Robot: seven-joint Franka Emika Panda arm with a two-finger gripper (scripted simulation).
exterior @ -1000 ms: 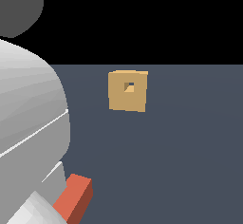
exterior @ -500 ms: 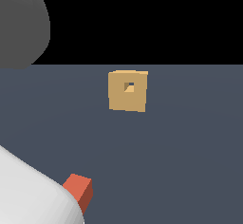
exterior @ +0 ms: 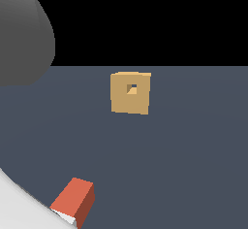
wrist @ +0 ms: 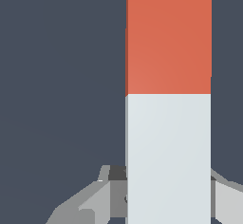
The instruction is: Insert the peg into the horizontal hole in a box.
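The peg point(wrist: 168, 76) is a square bar, red-orange at one end and white at the other. In the exterior view its red end point(exterior: 75, 199) and a sliver of the white part show, low on the exterior view's left, with the rest behind the arm. My gripper point(wrist: 168, 180) is shut on the peg's white part, and one finger point(wrist: 95, 199) lies against each side with no floor showing between. The tan box point(exterior: 130, 93) stands upright farther back on the dark floor. Its small dark square hole point(exterior: 131, 88) is in the middle of the face turned to the camera. Box and peg are well apart.
The arm's white link point(exterior: 19, 213) fills the exterior view's lower left corner, and a dark grey link point(exterior: 22, 34) fills the upper left. The dark blue-grey floor point(exterior: 184, 165) runs back to a black backdrop.
The arm's bulk has swung lower and toward the exterior view's left, uncovering floor, then nearly settled. The peg's red end has stayed about where it was. The box has not moved.
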